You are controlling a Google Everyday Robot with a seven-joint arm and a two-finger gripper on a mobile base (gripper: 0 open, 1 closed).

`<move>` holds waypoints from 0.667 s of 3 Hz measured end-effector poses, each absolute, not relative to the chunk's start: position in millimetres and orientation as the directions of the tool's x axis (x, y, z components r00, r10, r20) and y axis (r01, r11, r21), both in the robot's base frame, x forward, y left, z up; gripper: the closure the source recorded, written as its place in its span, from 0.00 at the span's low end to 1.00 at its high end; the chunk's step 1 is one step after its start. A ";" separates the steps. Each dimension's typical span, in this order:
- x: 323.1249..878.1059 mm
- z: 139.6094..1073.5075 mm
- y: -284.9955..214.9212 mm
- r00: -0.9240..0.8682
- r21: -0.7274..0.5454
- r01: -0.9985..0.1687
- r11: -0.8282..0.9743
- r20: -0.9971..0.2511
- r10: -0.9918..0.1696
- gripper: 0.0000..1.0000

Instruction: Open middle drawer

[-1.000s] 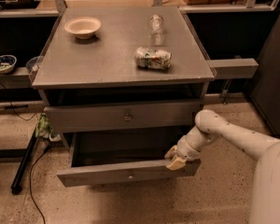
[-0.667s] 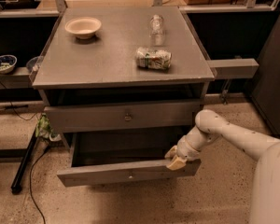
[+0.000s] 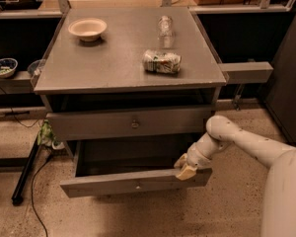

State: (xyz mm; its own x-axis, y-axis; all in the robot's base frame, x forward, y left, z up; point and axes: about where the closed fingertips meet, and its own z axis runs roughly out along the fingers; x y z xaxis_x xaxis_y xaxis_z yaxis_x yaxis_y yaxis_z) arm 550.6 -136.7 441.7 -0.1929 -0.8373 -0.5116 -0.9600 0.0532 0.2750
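Two bowls on the left to start: a small bowl [image 3: 4, 66] on the side shelf, a pale bowl [image 3: 88, 28] on the cabinet [image 3: 113, 70] top. Moving right across that top, one clear bottle [image 3: 164, 26] near the back and one can [image 3: 161, 61] lying on its side just in front of it.

Below, two drawer fronts show, each with one knob. The upper drawer [image 3: 98, 126] is nearly flush. The middle drawer [image 3: 108, 184] sits beneath it, pulled well out toward the camera, its dark inside exposed. No third drawer can be made out under it.

Now the right end. One arm reaches in from the right, and its one gripper [image 3: 186, 170] is at the top edge of the middle drawer's front board, at the right-hand end. Whether it is clamped on that board or just resting against it, I cannot tell.

The key relation is this: the board's long axis runs left to right and stretches away to the gripper's left, so any further pull goes at right angles to it, toward the camera. By my judgement, the drawer is already mostly open.
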 end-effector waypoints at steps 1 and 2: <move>550.6 441.7 -136.7 -0.193 0.275 -0.960 0.053 -0.512 -0.837 1.00; 545.8 443.3 -137.3 -0.192 0.279 -0.959 0.049 -0.514 -0.836 1.00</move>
